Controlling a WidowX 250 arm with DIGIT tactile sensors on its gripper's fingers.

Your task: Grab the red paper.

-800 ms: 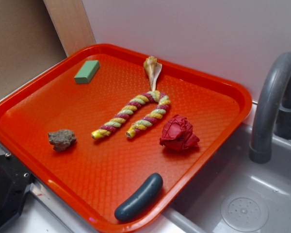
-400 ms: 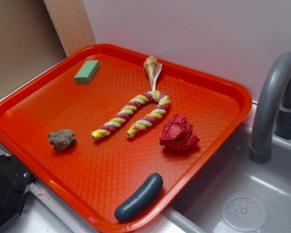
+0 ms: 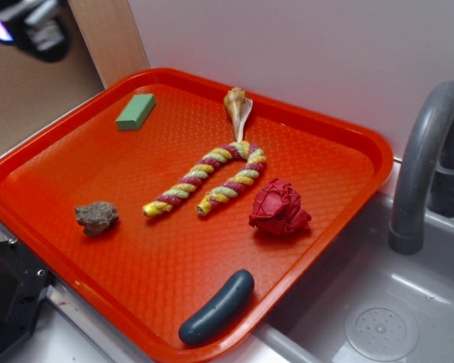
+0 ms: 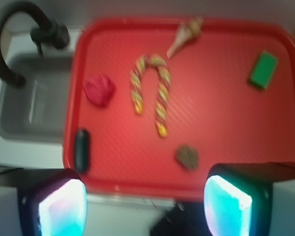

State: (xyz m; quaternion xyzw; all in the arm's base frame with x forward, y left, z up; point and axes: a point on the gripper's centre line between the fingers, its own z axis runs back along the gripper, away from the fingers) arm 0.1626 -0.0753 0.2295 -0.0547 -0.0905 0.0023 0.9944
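the black gripper (image 3: 32, 29) has just entered at the top left, high over the orange-red plastic tray (image 3: 348, 147), jaws spread open and empty. the crumpled crimson paper ball (image 3: 278, 208) lies untouched, well apart, so the approach is only beginning.

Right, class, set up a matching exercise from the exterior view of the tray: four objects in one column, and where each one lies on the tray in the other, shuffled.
Objects:
1. green block
2. seashell
3. red paper
4. dark blue-grey cylinder

Places on the orange-red tray:
A. at the near rim, closest to the camera
B. right side, nearest the sink
C. far left corner
D. at the far rim, just above the bend of the red-yellow rope

Pairs: 1-C, 2-D, 3-B, 4-A
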